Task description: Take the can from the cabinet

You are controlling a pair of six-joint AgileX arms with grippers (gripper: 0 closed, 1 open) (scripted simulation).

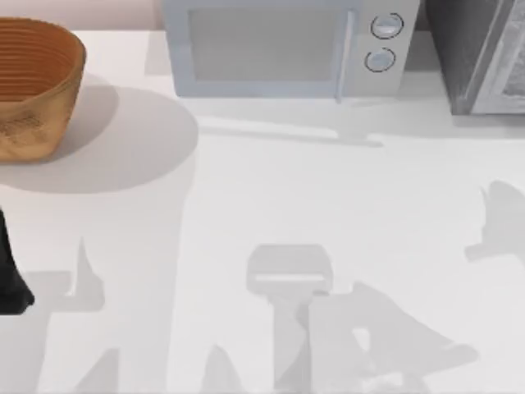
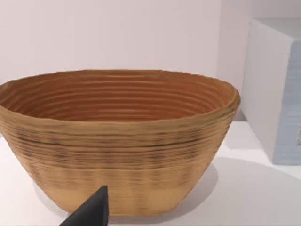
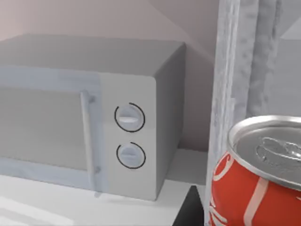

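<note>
The can [image 3: 257, 181] is red with white lettering and a silvery top. It is very close in the right wrist view, with my right gripper [image 3: 200, 211] shut on it and one dark finger [image 3: 190, 209] against its side. Behind the can rises the cabinet's [image 3: 240, 70] pale speckled panel. In the top view, the cabinet [image 1: 480, 53] is a grey box at the table's back right corner. My left arm [image 1: 11, 279] is parked at the table's left edge, and a dark part of the left gripper [image 2: 89, 214] points at a basket.
A woven basket [image 1: 33, 86] [image 2: 117, 141] stands at the back left. A pale microwave [image 1: 287, 45] [image 3: 89, 122] with two round knobs sits at the back middle, left of the cabinet. Arm shadows lie across the white table [image 1: 328, 189].
</note>
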